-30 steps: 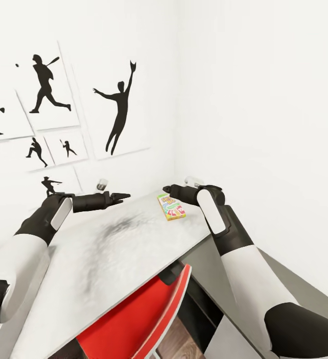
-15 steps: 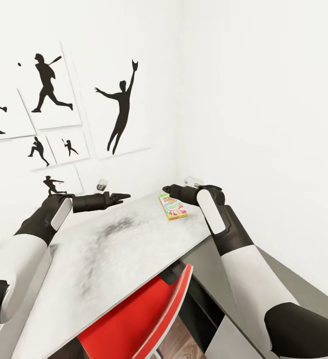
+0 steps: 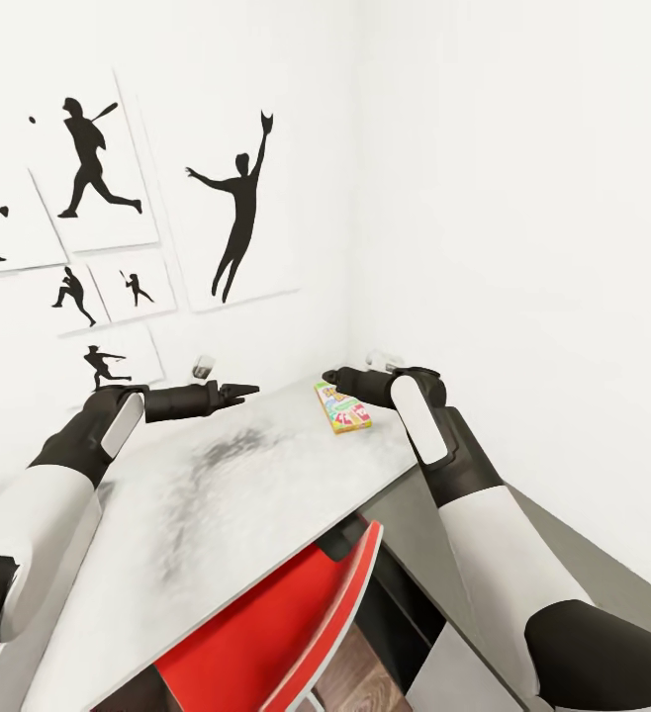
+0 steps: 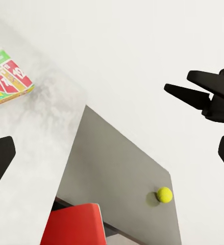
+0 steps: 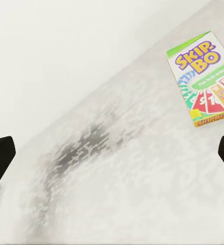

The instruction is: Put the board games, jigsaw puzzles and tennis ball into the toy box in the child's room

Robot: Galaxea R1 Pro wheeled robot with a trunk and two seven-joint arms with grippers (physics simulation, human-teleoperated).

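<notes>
The table (image 3: 236, 514) spreads below me, its white top matte and mottled with grey smudges, its side panel flat dark grey. A glossy red chair (image 3: 266, 633) sits tucked under its near edge. On the wall beyond the table hang square white prints of black baseball silhouettes (image 3: 236, 213). My left gripper (image 3: 238, 390) hovers over the table's far edge, its tapered black fingers wide apart. My right gripper (image 3: 333, 375) hangs just beside the Skip-Bo board game (image 3: 341, 407), jaws spread wide. That flat printed box lies near the table's far corner. A fuzzy tennis ball (image 4: 164, 194) rests on the table's grey panel.
</notes>
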